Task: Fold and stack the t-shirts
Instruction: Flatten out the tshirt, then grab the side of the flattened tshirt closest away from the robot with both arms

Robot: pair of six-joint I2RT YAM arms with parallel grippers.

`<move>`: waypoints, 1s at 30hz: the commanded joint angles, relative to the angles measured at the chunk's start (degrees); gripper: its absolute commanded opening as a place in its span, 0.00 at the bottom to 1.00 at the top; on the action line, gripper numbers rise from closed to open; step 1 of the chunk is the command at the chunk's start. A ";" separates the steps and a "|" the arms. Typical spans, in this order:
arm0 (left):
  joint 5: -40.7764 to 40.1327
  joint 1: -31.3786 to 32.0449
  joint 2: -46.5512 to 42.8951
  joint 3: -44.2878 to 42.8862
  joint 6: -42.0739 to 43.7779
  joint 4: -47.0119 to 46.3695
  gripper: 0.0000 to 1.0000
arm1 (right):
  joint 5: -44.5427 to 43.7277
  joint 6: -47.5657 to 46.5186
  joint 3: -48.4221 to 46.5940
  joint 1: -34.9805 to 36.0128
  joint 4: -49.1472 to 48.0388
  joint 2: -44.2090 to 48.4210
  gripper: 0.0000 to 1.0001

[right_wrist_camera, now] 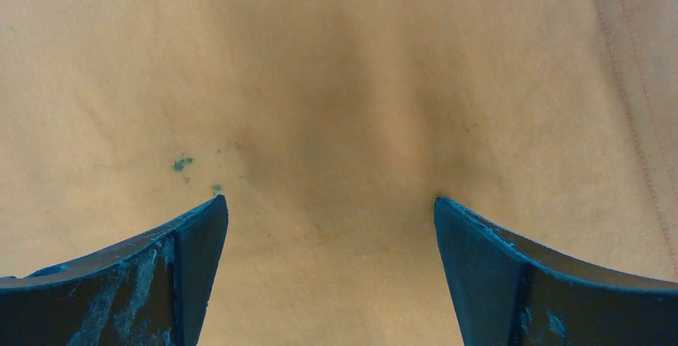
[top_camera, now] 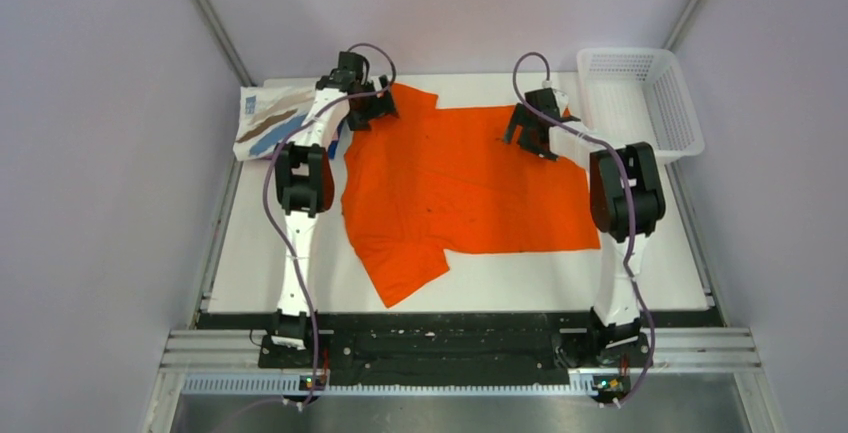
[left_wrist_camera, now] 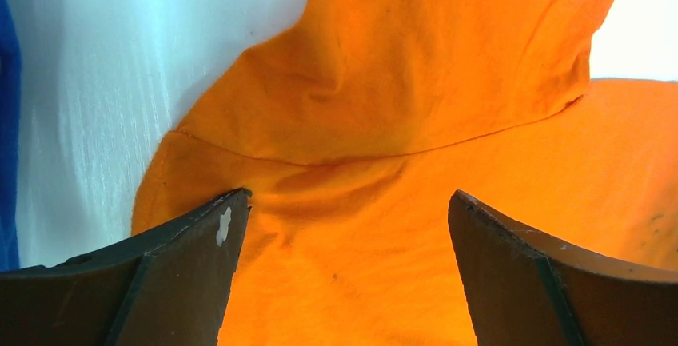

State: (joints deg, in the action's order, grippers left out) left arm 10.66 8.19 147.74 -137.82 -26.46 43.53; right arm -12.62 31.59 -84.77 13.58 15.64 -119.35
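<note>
Seen from above, an orange t-shirt (top_camera: 470,183) lay spread open and mostly flat on a white table (top_camera: 260,263), with both robot arms reaching out to its far edge. The left gripper (left_wrist_camera: 348,200) was low over the shirt's far left corner, its jaws spread wide apart and gripping nothing. Straight ahead of those jaws a sleeve rose in soft folds, joined to the body of the shirt by a curved seam, and the cloth ran on below and between the jaws. To the left of this gripper bare white table showed, and further left was a narrow strip of blue cloth (left_wrist_camera: 6,122). Also on its left, past the arm, a folded white t-shirt (top_camera: 268,123) printed with blue and brown brush strokes sat at the table's corner. The right gripper (right_wrist_camera: 332,200) was down over the shirt's far right part, its jaws likewise wide apart and empty. Orange cloth filled everything ahead of and below it, slightly dimpled in the middle, with a few small dark specks just ahead of its left jaw and a line of stitching off to its right. To the right of this gripper stood a white mesh basket (top_camera: 640,93), near the shirt's edge. Whether either gripper actually touched the cloth could not be told
</note>
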 commanded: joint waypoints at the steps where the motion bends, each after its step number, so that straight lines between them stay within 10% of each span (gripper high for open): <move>1: 1.10 2.60 -8.04 -1.47 6.65 -1.41 0.99 | 2.83 -1.67 0.96 -0.50 1.77 7.07 0.99; 5: -2.32 5.00 -21.05 7.65 7.37 -0.61 0.99 | 3.18 -0.74 7.76 -0.44 2.47 17.93 0.99; 17: -14.93 26.04 -67.39 71.09 -10.06 -4.43 0.99 | -2.93 7.09 42.21 0.11 5.97 55.96 0.99; 24: -22.40 42.37 -77.49 89.15 -21.30 5.67 0.90 | -4.75 7.48 46.10 -0.07 8.16 60.84 0.99; 30: -15.62 46.26 -78.73 99.18 -25.38 -3.04 0.77 | -7.85 10.11 46.66 -0.32 9.31 61.06 0.99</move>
State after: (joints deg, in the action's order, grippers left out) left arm -6.79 53.47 70.59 -42.09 -46.81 46.37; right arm -17.15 39.40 -38.50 13.58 24.75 -59.75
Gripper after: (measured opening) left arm 0.811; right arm 0.986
